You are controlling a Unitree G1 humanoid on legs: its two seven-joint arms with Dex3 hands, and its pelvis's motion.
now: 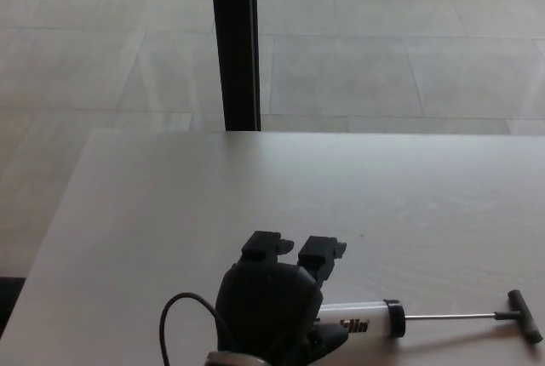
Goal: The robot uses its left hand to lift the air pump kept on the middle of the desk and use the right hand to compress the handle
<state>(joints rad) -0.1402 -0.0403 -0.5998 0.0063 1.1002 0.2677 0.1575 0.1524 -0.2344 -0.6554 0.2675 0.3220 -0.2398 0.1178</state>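
Note:
The air pump (368,318) lies flat near the desk's front edge. It has a white barrel with black lettering, a black collar, and a thin rod drawn out to the right, ending in a black T-handle (525,315). My left hand (274,305) is over the barrel's left end and hides it. Its two fingers (294,251) point away from me and its thumb (330,342) lies over part of the barrel. The hand looks open, and the pump rests on the pale wooden desk (255,187). My right hand does not show.
A black cable (170,319) loops from my left wrist over the desk's front left. Behind the desk's far edge a black vertical post (234,42) stands on a tiled floor. The desk's left edge slants from the far left corner toward the bottom left.

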